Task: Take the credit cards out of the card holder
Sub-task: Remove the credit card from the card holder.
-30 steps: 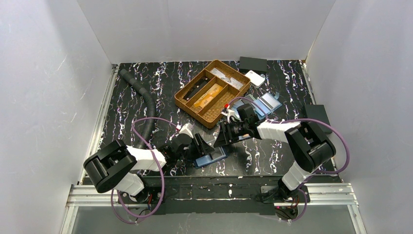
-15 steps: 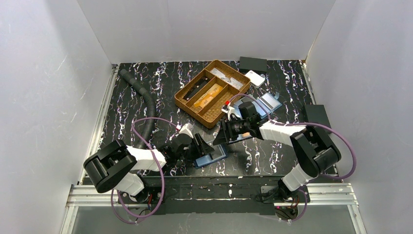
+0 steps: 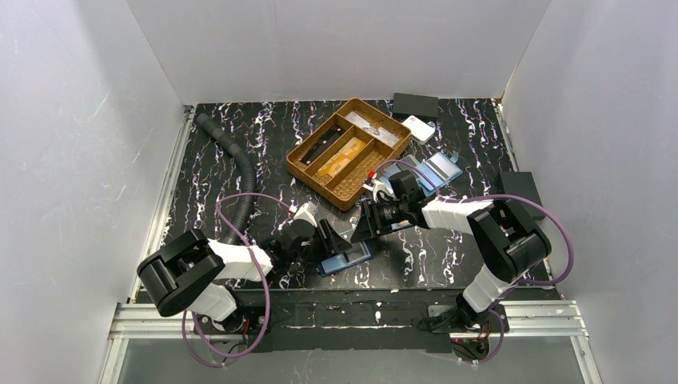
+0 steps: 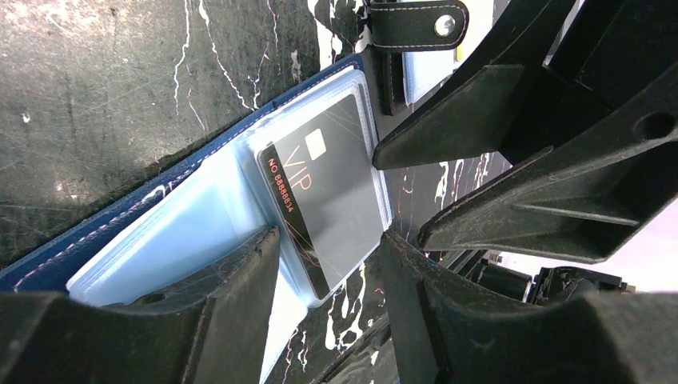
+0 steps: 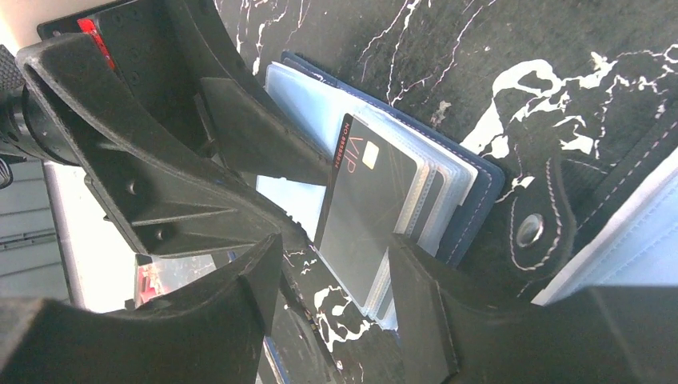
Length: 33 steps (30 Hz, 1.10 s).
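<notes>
The blue card holder (image 3: 349,258) lies open near the table's front edge, its clear sleeves fanned out (image 4: 184,240). A dark grey credit card (image 4: 328,192) marked VIP, with a red number along one edge, sticks partly out of a sleeve (image 5: 364,216). My left gripper (image 3: 334,238) stands open, its fingers either side of the card's end (image 4: 328,240); the left finger (image 4: 232,304) rests on the sleeves. From the opposite side my right gripper (image 3: 361,222) is also open around the card's other end (image 5: 336,244). Another holder's snap strap (image 5: 532,228) lies beside this one.
A wicker divider tray (image 3: 349,150) sits behind the grippers. A second blue-grey holder (image 3: 436,170) lies right of it. A ribbed black hose (image 3: 232,152) curves along the left. A white object (image 3: 419,128) and black boxes (image 3: 416,104) (image 3: 521,188) are at the back and right.
The right arm's elbow swung a little to the right and came back. Both grippers and the holder stay almost where they were.
</notes>
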Each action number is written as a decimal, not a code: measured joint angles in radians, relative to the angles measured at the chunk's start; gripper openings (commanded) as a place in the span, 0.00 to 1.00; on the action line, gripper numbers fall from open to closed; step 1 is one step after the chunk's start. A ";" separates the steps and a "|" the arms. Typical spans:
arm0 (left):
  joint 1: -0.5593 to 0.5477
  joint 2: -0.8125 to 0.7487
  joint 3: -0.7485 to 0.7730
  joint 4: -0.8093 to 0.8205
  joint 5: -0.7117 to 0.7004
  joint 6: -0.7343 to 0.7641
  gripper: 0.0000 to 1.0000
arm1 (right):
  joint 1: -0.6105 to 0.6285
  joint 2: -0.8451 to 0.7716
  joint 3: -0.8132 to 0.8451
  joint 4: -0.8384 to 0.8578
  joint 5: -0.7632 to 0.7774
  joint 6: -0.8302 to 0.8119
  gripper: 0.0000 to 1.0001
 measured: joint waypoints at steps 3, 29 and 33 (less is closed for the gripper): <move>0.000 0.000 -0.004 0.007 0.000 0.000 0.49 | 0.000 0.004 0.000 -0.001 0.000 0.000 0.58; 0.000 0.000 -0.013 0.022 -0.001 -0.007 0.48 | -0.016 0.003 0.001 0.006 -0.055 0.009 0.60; 0.000 0.000 -0.013 0.023 -0.001 -0.007 0.48 | -0.016 0.021 0.001 0.005 -0.056 0.008 0.60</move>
